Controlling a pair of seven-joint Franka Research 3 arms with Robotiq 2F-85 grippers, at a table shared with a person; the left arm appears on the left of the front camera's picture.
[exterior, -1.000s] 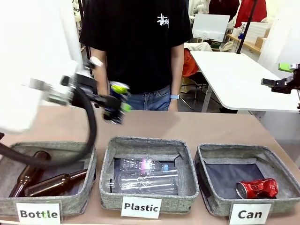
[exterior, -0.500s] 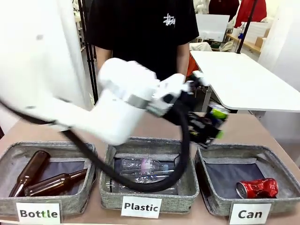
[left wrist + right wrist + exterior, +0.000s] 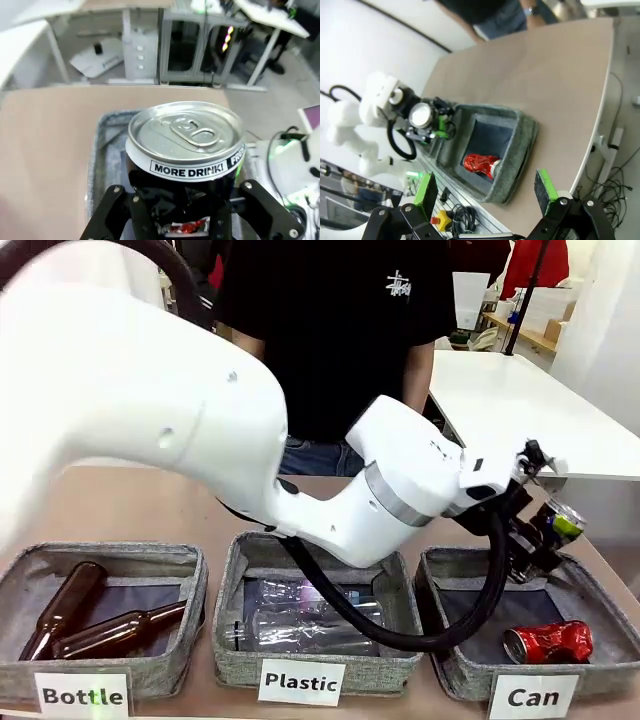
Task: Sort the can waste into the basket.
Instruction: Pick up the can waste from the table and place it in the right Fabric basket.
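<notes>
A black can (image 3: 561, 519) with yellow-green marks hangs over the far edge of the grey "Can" basket (image 3: 452, 660), with my left gripper (image 3: 538, 536) shut on it. In the left wrist view the can's silver top (image 3: 186, 133) faces the camera between the black fingers (image 3: 113, 206), with the basket (image 3: 98, 150) below. A crushed red can (image 3: 548, 642) lies in the basket. My right gripper (image 3: 485, 190) is open with nothing in it, off the table's side. From there I see the basket (image 3: 522, 145), the red can (image 3: 481, 164) and the held can (image 3: 421, 116).
The "Plastic" basket (image 3: 232, 640) with clear bottles sits in the middle, and the "Bottle" basket (image 3: 190, 590) with brown bottles on the left. My left arm (image 3: 200, 430) spans the table above them. A person (image 3: 330, 330) in a black shirt stands at the far side.
My left arm has swung from the table's left across to the right with the black can, and now holds it over the "Can" basket. The red can has not moved.
</notes>
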